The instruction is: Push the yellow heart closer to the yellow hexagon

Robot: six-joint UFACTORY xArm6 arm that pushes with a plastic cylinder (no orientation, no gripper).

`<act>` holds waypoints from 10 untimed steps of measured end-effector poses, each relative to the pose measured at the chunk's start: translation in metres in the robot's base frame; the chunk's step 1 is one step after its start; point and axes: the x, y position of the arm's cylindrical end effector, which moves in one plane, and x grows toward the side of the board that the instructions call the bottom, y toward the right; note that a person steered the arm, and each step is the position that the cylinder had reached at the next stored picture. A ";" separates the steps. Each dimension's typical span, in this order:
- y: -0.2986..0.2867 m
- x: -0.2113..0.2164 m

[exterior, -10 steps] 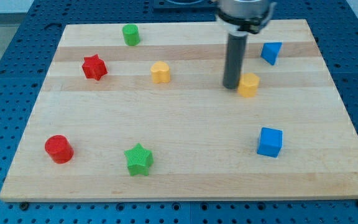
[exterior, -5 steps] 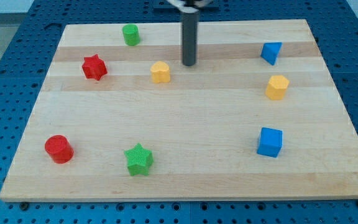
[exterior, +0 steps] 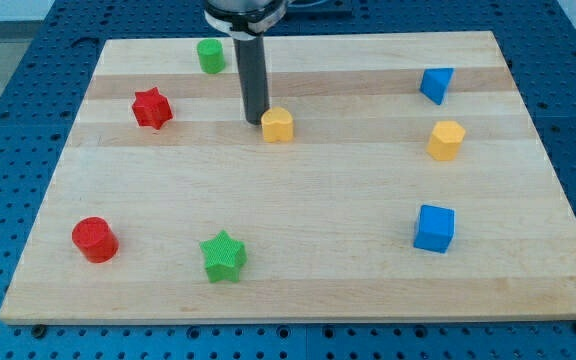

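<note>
At the view's bottom, the green star (exterior: pixel 223 256) sits on the wooden board (exterior: pixel 298 290). The red round block (exterior: pixel 95 240) is near it, toward the view's left. The blue cube (exterior: pixel 434 228) sits at the view's right, well apart from both.

Higher up, the yellow hexagon (exterior: pixel 446 140) sits near the right edge. The yellow heart (exterior: pixel 278 125) sits close to the middle of the board, well apart from the hexagon. My tip (exterior: pixel 255 121) is down on the board, just beside the heart on its left, touching it or almost touching it. There is no pincer here, only the straight dark rod, so nothing is grabbed.

The red star (exterior: pixel 152 108) sits to the left of my tip. A blue block shaped like a triangle (exterior: pixel 436 84) sits above the hexagon. The green round block (exterior: pixel 210 56) is at the top, just left of the rod.
</note>
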 end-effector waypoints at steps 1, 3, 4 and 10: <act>0.016 0.006; 0.000 0.006; 0.004 0.009; 0.141 0.029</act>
